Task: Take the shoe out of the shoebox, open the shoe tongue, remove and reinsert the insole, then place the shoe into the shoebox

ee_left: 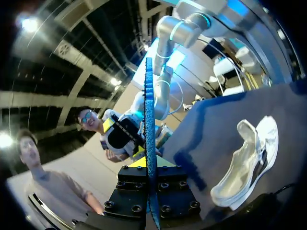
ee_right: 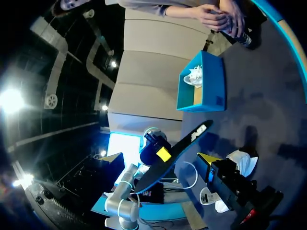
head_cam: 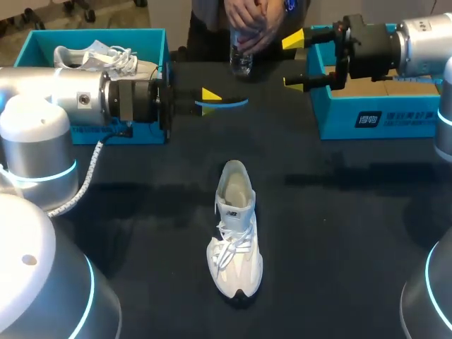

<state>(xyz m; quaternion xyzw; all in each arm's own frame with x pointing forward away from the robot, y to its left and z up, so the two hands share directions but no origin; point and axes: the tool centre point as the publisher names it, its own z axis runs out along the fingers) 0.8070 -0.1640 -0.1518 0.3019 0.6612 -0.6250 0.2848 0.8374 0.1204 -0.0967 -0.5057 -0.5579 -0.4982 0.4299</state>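
Our left gripper (head_cam: 206, 99) was closed tight on the blue insole (head_cam: 227, 104), with one finger on each flat side. It held the insole up in the air over the black table (head_cam: 339, 233). Our right gripper (head_cam: 293, 60) was near the insole's free end, with its fingers wide apart. The white shoe (head_cam: 236, 233) stood on the table between our arms, toe pointing at us, its top wide open. A blue shoebox (head_cam: 92, 34) with another shoe (head_cam: 99, 56) in it stood behind our left arm. A second shoebox (head_cam: 374, 116) stood by our right arm. A person's hands (head_cam: 247, 21) held a bottle (head_cam: 241, 60) at the far edge.
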